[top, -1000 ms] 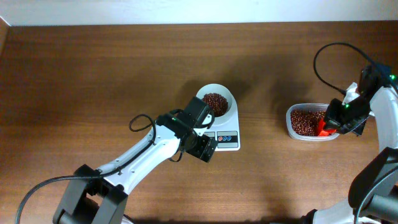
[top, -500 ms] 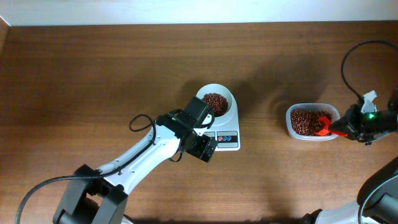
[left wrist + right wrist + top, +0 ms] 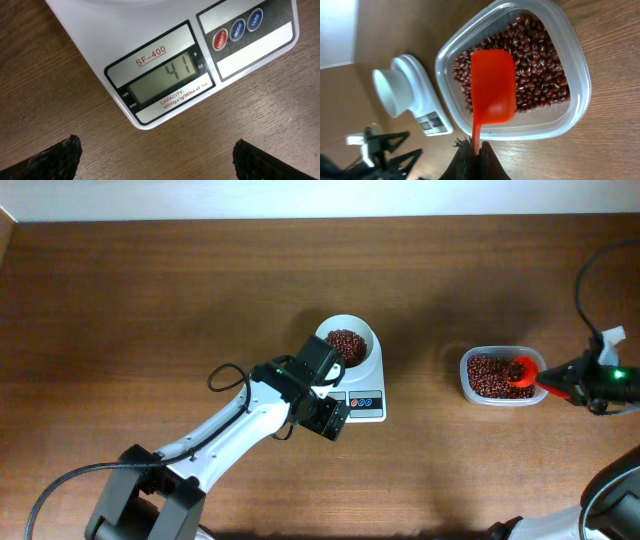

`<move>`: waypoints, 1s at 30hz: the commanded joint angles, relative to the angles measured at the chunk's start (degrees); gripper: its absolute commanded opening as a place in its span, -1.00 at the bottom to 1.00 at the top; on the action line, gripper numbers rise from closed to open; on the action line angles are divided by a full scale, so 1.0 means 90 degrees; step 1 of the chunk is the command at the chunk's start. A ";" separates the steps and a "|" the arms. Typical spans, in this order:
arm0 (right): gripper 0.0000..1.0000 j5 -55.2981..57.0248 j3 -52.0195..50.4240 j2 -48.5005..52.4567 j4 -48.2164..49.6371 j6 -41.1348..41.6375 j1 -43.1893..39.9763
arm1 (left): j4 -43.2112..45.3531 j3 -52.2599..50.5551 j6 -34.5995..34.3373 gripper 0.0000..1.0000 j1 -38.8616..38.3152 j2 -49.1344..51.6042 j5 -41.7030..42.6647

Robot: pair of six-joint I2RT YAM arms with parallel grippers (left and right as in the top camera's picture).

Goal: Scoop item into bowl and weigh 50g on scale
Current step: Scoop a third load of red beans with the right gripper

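I log: bowl of beans on scale, table centre, display reading 47. Left gripper over the scale's front, jaws wide. Right gripper, 3 o'clock, jaws clamped on red scoop over plastic container.

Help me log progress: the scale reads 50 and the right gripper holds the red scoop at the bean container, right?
Not quite. The left wrist view shows the scale reading 47, not 50. The right gripper does hold the red scoop at the container of beans.
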 commanded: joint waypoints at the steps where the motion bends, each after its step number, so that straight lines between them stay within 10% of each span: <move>1: -0.92 -0.0896 -0.0019 0.0010 -0.0170 -0.0534 -0.0350 | 0.0015 -0.0041 0.0078 0.98 -0.0027 -0.0131 0.0092; 23: -0.92 -0.1311 -0.0019 0.0010 -0.0522 -0.1365 -0.0457 | 0.0015 -0.0041 0.0080 0.98 -0.0024 -0.0131 0.0092; 30: -0.92 0.0401 -0.0022 0.0010 0.0015 0.0306 0.0100 | 0.0015 -0.0041 0.0080 0.99 -0.0024 -0.0131 0.0095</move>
